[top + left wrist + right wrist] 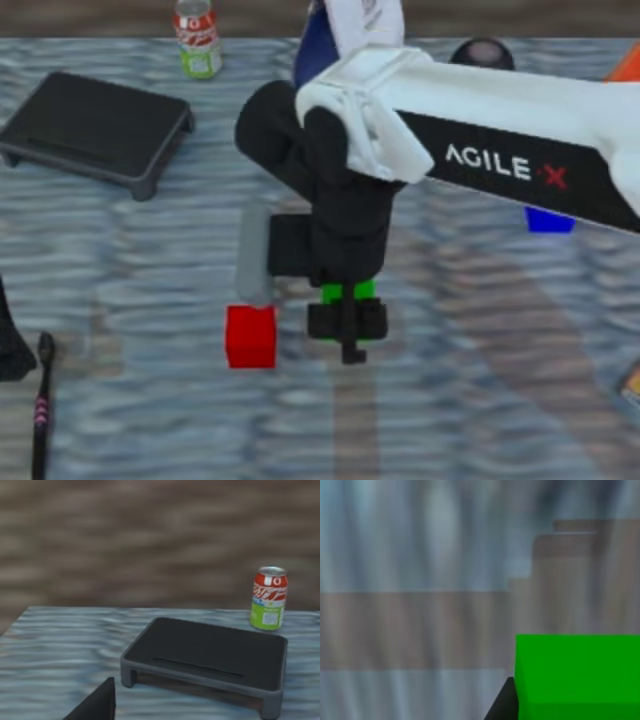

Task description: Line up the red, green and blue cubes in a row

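Right gripper (346, 322) sits clamped on the green cube (347, 291), just beside the red cube (250, 336); the blue cube (549, 220) lies well apart.

The table (150, 250) has a streaked blue-grey top with paler brownish bands running across it. Long soft shadows lie over its right half. Beyond the far edge runs a blurred brown backdrop (150, 540) with faint horizontal banding, seen in the left wrist view; the top view shows it only as a dark brown strip. Lighting is even and diffuse, with no lamp or window in view
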